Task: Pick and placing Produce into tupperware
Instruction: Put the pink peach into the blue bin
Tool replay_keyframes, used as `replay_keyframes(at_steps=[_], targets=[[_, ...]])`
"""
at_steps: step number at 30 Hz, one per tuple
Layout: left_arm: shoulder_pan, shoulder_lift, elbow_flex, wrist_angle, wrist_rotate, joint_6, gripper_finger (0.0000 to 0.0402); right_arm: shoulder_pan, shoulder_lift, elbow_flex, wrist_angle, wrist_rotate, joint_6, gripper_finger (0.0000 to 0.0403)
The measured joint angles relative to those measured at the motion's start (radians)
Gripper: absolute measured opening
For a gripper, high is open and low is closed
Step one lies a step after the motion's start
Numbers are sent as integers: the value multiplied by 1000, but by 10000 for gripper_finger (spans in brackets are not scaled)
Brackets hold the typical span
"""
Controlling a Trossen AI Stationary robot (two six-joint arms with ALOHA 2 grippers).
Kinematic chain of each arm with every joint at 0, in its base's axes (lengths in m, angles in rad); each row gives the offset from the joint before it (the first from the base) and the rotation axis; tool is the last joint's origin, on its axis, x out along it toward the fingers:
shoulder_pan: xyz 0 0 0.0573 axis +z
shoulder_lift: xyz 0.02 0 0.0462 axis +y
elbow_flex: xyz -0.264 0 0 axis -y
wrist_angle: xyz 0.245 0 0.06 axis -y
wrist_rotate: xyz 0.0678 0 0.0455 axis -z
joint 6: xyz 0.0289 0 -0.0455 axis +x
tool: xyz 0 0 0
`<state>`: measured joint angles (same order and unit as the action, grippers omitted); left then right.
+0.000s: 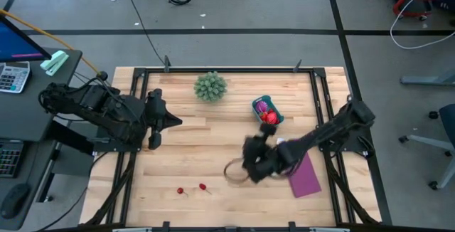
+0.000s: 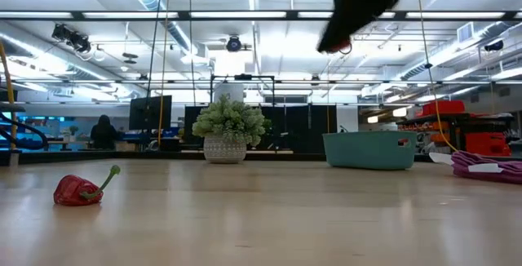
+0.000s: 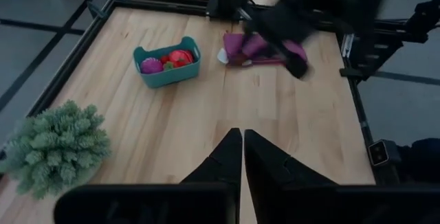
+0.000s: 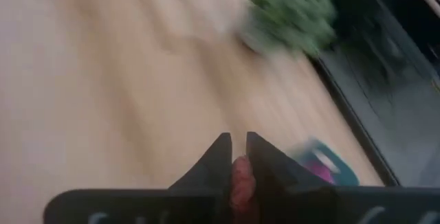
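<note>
Right gripper (image 4: 234,157): fingers clamped on a small red piece (image 4: 240,183), raised above mid-table. Tupperware (image 1: 268,111): toward the far edge from it, already holding produce. Left gripper (image 3: 242,157): fingers together, parked at the left side, farther from the tub.

The table (image 1: 213,154) is a light wooden butcher-block top bordered by a black metal frame. The following items rest directly on it:

- A spiky green potted plant, near the far edge.
- A teal tupperware (image 1: 276,111) right of centre, containing a purple-pink ball and a red fruit.
- A flat purple sheet (image 1: 306,177) on the right side, nearer the front.
- Two small red produce pieces (image 1: 180,191) and (image 1: 202,187), side by side near the front edge, left of centre.
</note>
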<state>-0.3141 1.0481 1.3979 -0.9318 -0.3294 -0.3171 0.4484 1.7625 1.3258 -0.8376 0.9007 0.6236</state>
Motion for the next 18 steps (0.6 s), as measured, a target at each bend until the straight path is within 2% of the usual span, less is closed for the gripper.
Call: replay_keyframes(at_steps=[3, 7, 13, 18], targets=[[-5, 13, 0, -18, 0, -28, 23, -58, -77, -102, -25, 2, 102, 48], [-35, 32, -29, -31, -2, -39, 12, -127, -190, -297, 70, 3, 153, 53], [-74, 40, -186, 47, -6, -75, 8, -222, -336, -560, 336, 1, 189, 46], [-96, 39, -351, 183, -12, -125, 29, -287, -401, -675, 511, 1, 178, 49]])
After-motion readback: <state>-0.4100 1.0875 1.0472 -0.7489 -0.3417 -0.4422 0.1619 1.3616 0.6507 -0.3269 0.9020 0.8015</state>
